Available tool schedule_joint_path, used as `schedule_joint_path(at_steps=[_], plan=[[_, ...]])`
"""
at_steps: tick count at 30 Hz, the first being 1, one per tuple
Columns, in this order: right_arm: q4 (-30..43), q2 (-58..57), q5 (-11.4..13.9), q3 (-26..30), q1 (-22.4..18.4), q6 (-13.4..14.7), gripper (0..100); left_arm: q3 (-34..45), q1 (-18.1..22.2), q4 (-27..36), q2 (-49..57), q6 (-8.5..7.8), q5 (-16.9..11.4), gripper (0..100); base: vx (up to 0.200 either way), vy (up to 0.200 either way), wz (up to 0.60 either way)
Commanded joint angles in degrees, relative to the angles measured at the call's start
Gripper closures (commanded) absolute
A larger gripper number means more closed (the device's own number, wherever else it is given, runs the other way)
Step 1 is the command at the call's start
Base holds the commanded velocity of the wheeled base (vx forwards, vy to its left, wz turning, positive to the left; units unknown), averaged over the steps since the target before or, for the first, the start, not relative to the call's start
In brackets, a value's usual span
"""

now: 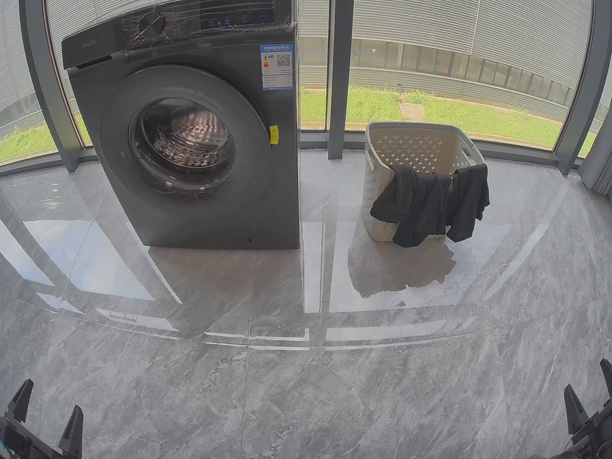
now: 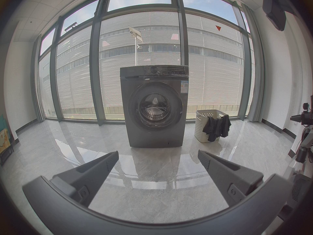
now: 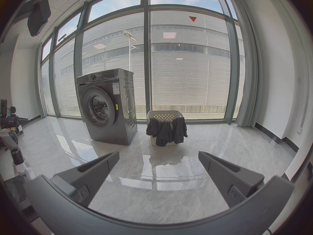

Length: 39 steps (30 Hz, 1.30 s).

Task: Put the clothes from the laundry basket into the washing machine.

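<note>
You had both arms held low and well back from the work, with the left gripper (image 2: 157, 154) and the right gripper (image 3: 157, 154) each spread wide and holding nothing. The clothes (image 1: 427, 205), a dark bundle, hung over the front rim of the white laundry basket (image 1: 414, 145), partly inside it and partly trailing down its outer wall toward the floor (image 1: 306, 364). The basket stood on the floor on your right, just beside the washing machine (image 1: 185, 141), with a gap of bare floor between them. The cloth looked light, soft and limp, so it would likely sag and stretch out long when lifted, and a loose end could drag or snag on the basket's perforated wall. The best place to take hold seemed to be the thick bunched fold at the rim, pinched deep so that several layers were caught, not a thin hanging edge that might slip free. The light basket could tip or slide on the glossy floor if the cloth caught. The machine's round door looked flush with its front, so it probably needed opening first.
</note>
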State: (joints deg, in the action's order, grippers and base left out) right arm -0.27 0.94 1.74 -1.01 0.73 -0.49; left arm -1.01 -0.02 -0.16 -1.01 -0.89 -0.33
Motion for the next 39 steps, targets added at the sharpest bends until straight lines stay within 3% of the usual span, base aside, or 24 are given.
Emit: schedule_joint_path(at_steps=[1,29,39], plan=[[0.0,-0.94,0.01,1.01,0.06,-0.04,0,0.84,-0.06,-0.02,0.92,0.1,-0.02,0,0.0,0.0,0.0],[0.0,-0.94,0.1,1.01,0.06,-0.04,0,0.84,-0.06,-0.02,0.92,0.36,0.15,0,0.0,0.0,0.0],[0.0,-0.94,0.1,1.01,0.06,-0.04,0,0.84,-0.06,-0.02,0.92,0.36,0.24,0,0.2,0.0,0.0]])
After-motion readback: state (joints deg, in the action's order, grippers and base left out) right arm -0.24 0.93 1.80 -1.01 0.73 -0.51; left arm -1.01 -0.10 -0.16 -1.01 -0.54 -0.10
